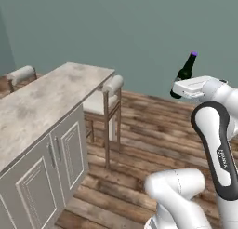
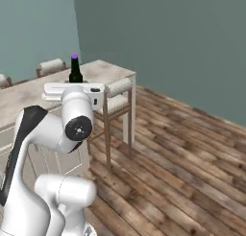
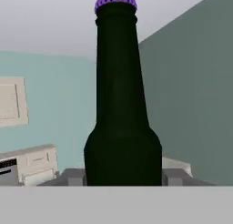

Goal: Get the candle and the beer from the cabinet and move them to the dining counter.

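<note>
No label legible on gripped beer [image 3: 122,104], seemingly.

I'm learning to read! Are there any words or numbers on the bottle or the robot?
Beer, held in the tool: no label or words on its dark glass or purple cap.
Robot arm: small light lettering runs along its black band, seeming to read "FRANKA".
Dining counter: no writing.

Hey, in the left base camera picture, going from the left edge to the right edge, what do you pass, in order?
Dining counter → stool tucked at its far end → beer, held up off the wooden floor in the gripper → the robot's upper arm.
</note>
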### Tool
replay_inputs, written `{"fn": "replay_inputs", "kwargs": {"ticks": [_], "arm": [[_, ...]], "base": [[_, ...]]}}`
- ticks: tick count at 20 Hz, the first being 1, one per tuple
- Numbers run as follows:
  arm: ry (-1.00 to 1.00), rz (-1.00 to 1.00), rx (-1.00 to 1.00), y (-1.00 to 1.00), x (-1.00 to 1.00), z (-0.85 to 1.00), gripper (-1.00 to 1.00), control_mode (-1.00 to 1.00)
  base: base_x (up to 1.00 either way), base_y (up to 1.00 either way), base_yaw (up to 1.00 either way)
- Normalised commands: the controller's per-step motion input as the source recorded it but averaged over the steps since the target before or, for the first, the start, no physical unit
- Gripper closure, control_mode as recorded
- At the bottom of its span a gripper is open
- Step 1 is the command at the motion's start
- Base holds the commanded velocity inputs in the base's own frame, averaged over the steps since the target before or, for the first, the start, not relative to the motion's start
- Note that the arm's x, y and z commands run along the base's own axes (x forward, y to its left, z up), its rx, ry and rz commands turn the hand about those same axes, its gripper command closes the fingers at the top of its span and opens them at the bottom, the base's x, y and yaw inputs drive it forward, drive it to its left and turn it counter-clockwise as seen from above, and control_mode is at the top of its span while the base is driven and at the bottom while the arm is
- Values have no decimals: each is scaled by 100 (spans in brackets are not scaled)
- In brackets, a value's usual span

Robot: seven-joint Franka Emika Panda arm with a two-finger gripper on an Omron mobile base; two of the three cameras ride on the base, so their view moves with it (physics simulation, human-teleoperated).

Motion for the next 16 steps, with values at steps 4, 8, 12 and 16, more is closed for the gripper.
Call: {"fn": "replay_inputs", "kwargs": {"ticks": [4, 8, 12, 16], "arm": [[0, 0, 0, 0, 0, 0, 100, 100], [0, 0, 0, 0, 0, 0, 100, 100], [0, 0, 0, 0, 0, 0, 100, 100], [0, 0, 0, 0, 0, 0, 100, 100]], "base": [[-7, 0, 100], [-4, 0, 100], [4, 0, 97], [39, -16, 45]]}}
